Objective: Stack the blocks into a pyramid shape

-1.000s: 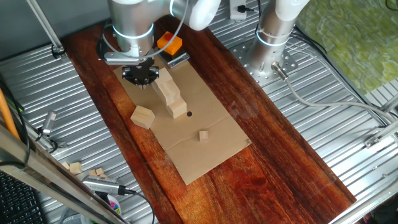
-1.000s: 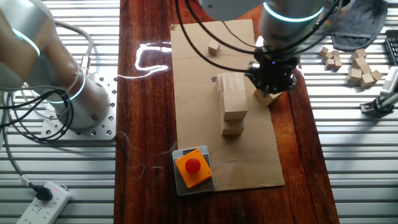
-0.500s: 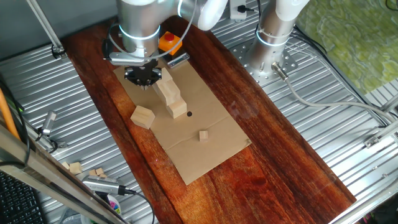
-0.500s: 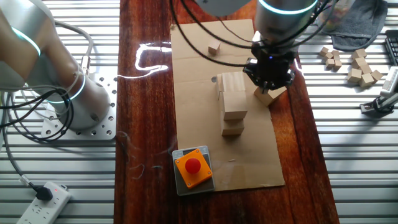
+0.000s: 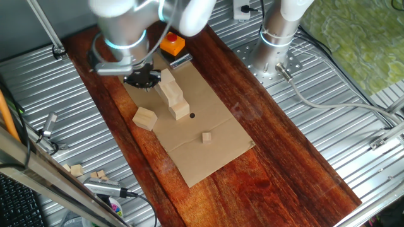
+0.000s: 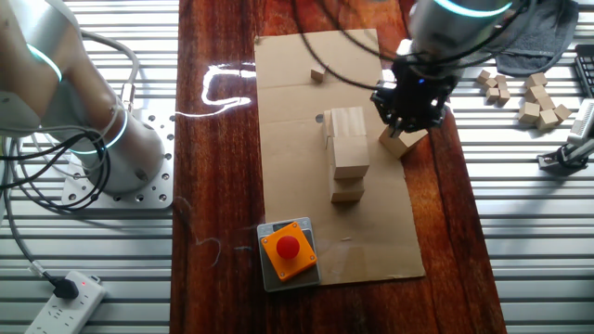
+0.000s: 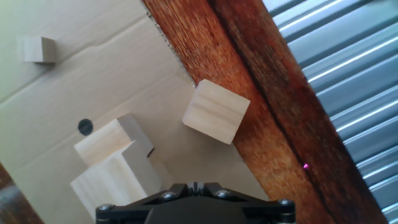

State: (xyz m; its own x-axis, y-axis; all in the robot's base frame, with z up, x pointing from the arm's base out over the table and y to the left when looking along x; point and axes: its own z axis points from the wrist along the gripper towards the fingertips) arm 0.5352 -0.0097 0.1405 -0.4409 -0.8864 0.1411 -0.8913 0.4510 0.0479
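Note:
A tight stack of pale wooden blocks (image 5: 172, 93) (image 6: 348, 141) stands on the cardboard sheet (image 6: 297, 139), with a lower block (image 6: 346, 192) at its end. One loose block (image 5: 144, 118) (image 6: 405, 145) (image 7: 216, 111) lies apart at the sheet's edge by the wooden board. My gripper (image 5: 141, 79) (image 6: 408, 113) (image 7: 196, 185) hangs above the sheet between the stack and the loose block, partly covering that block in the other fixed view. Its jaws are shut with nothing in them. The hand view shows the stack (image 7: 115, 162) at the lower left.
An orange block with a red button (image 5: 172, 43) (image 6: 288, 249) sits at one end of the cardboard. A tiny wooden cube (image 5: 206, 137) (image 6: 318, 74) (image 7: 38, 49) lies near the other end. Spare small blocks (image 6: 531, 96) lie on the metal table. A second arm's base (image 5: 276, 47) stands nearby.
The arm's wrist has swung sideways toward the board's edge on the loose block's side. The gripper tip has shifted only slightly. No block has moved.

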